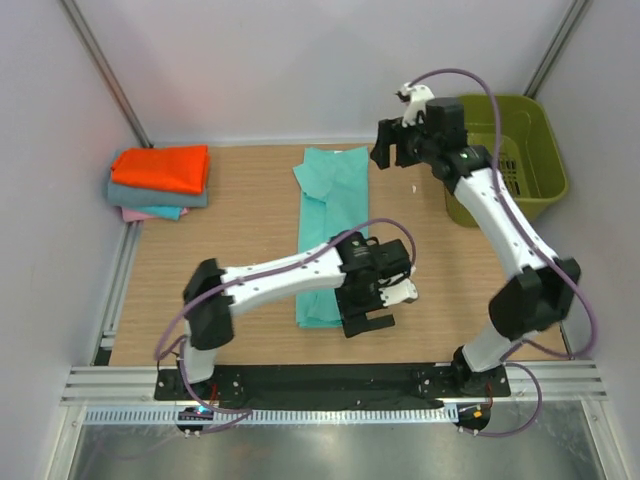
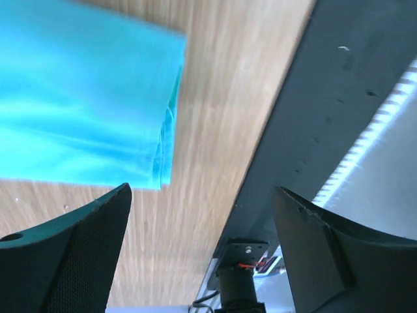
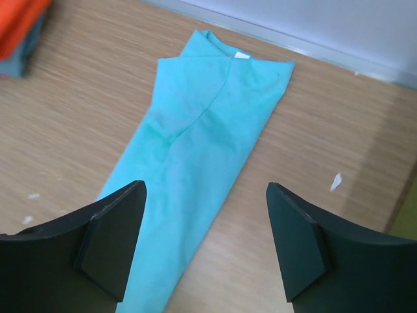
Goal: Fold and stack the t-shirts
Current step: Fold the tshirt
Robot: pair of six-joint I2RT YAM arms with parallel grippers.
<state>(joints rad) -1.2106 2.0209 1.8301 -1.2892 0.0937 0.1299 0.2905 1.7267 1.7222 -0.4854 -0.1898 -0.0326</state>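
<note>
T-shirts stood as follows. The mint-green t-shirt [image 1: 330, 210] lay flat on the table [image 1: 240, 240] at centre of the top view. It was folded lengthwise into a long strip, collar toward the top of the frame. The folded stack [image 1: 160, 178] sat at upper left, orange uppermost.

The left gripper [image 1: 368, 322] hung over the strip's lower end, jaws spread, nothing between them. The right gripper [image 1: 393, 155] hung just beside the collar end, jaws likewise spread and empty.

Assessment: the crosswise fold appeared due. It would be done best by pinching every layer at both corners of one end. That end should then be lifted low and laid squarely over the other so the edges align.

The left wrist view alone showed the layered edges at the lower corner, slightly uneven. The right wrist view showed the white neck label [image 3: 240, 57] and a curved sleeve seam. Only the top view showed the stack whole and the olive basket [image 1: 548, 135] at upper right.
</note>
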